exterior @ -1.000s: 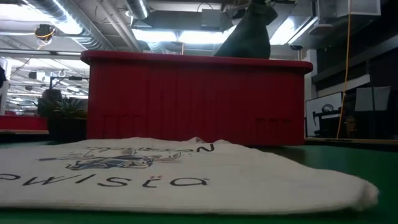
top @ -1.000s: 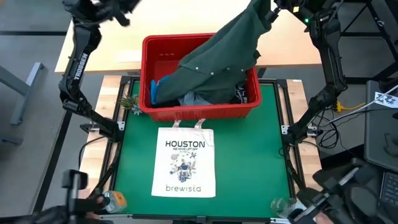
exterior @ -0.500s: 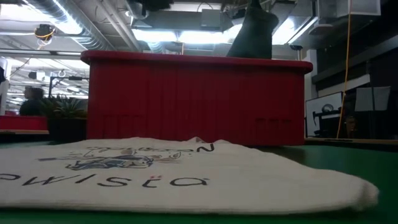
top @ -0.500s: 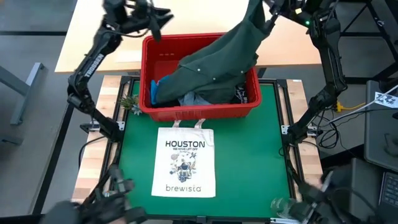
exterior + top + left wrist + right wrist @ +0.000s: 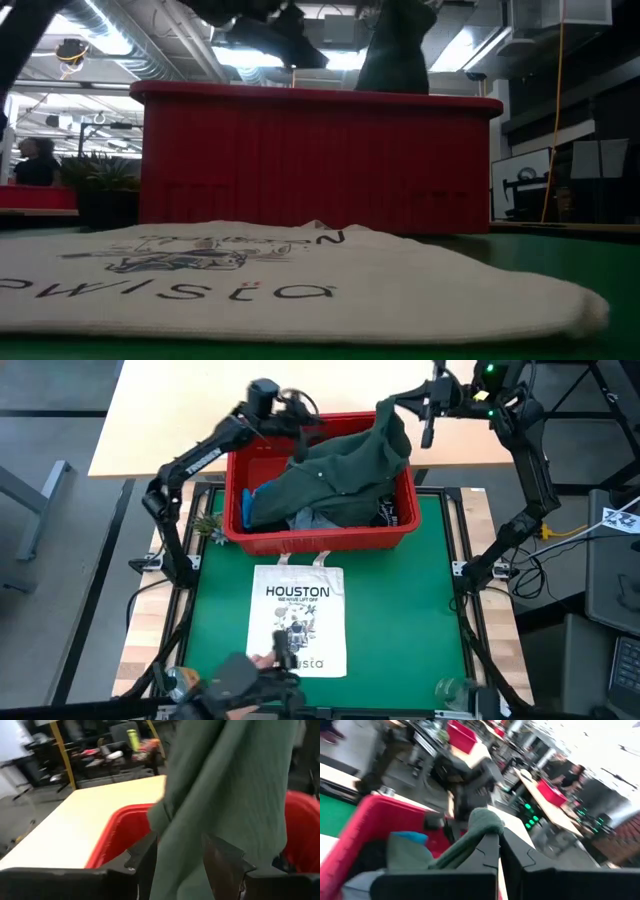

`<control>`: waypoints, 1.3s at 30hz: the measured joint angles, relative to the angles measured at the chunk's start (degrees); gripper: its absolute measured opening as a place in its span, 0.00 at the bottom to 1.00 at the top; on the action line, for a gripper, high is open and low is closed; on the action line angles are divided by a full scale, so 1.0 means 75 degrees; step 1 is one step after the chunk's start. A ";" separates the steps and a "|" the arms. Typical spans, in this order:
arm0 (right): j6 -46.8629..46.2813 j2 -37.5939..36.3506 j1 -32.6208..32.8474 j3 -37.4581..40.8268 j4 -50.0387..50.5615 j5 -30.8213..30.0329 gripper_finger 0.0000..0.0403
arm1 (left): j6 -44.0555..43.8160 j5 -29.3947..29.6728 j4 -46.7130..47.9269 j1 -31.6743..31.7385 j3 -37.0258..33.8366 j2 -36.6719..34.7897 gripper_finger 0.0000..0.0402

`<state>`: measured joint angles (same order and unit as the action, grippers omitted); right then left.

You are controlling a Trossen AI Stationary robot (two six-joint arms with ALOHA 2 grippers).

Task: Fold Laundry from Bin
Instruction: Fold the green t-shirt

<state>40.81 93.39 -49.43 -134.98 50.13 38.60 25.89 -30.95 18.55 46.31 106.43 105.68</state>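
Right gripper is pinching the green garment above the red bin; left gripper, fingers parted, is facing the cloth.

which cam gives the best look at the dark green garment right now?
High view: the dark green garment shows nearly whole, draped over the red bin and lifted by the right claw. Low view shows only a raised strip above the rim; left wrist a close fold; right wrist a pinched tuft.
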 joint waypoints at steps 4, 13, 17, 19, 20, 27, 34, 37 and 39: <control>-0.0041 -0.0095 0.0554 0.0000 0.0015 0.0000 0.01 | 0.1100 0.0058 -0.0085 -0.0337 0.0000 0.0227 0.37; 0.0009 -0.0149 0.1410 0.0000 0.0148 -0.0255 0.01 | 0.1658 0.0657 -0.0116 -0.0783 0.0000 0.0363 0.37; 0.0001 -0.0149 0.1645 0.0000 0.0145 -0.0283 0.01 | 0.1831 0.0660 -0.0093 -0.0784 0.0000 0.0363 0.37; 0.0001 -0.0149 0.1756 0.0000 0.0146 -0.0285 0.01 | 0.1840 0.0661 -0.0041 -0.0756 0.0000 0.0360 0.37; 0.0001 -0.0149 0.1780 0.0000 0.0146 -0.0288 0.01 | 0.1843 0.0676 -0.0006 -0.0736 0.0000 0.0360 0.37; -0.0008 -0.0149 0.1859 0.0003 0.0143 -0.0295 0.01 | 0.1851 0.1116 0.0198 -0.0541 0.0000 0.0360 0.30; -0.0008 -0.0149 0.1839 0.0003 0.0134 -0.0296 0.01 | 0.1827 0.0811 0.0445 -0.0562 0.0000 0.0360 0.02; -0.0008 -0.0149 0.1839 0.0003 0.0134 -0.0293 0.01 | 0.1832 0.1307 0.0437 -0.0642 0.0000 0.0360 0.04; -0.0008 -0.0149 0.1839 0.0003 0.0136 -0.0293 0.01 | 0.1828 0.1798 0.0443 -0.0695 0.0000 0.0360 0.07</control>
<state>40.75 92.27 -35.64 -134.96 51.15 36.40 39.60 -17.46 21.87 41.09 106.43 108.38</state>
